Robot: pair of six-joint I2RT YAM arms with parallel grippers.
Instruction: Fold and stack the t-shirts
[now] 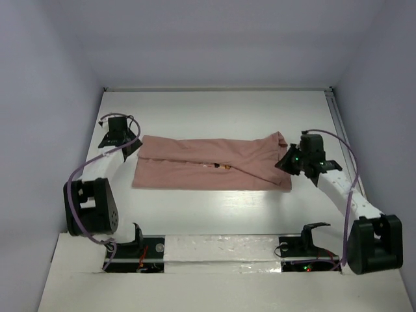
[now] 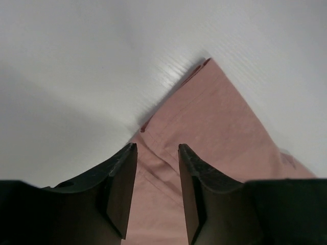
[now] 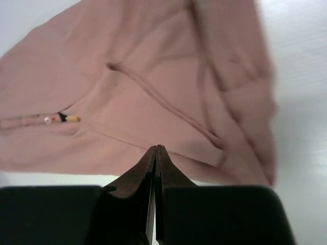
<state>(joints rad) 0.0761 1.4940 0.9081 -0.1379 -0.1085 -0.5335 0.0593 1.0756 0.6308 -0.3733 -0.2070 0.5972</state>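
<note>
While scanning the middle of the white table [image 1: 214,110], spotting the dusty-pink t-shirt [image 1: 208,170] folded into a long flat band, running from near the left edge toward the right. Rumpled at the right end. Just a sliver of orange graphic [image 3: 64,118] peeking out, lettering too small to read. Left gripper [image 2: 157,147] spread over the shirt's far-left corner. Right gripper [image 3: 156,149] pressed together at the right end; cloth caught or not, cannot tell.
</note>
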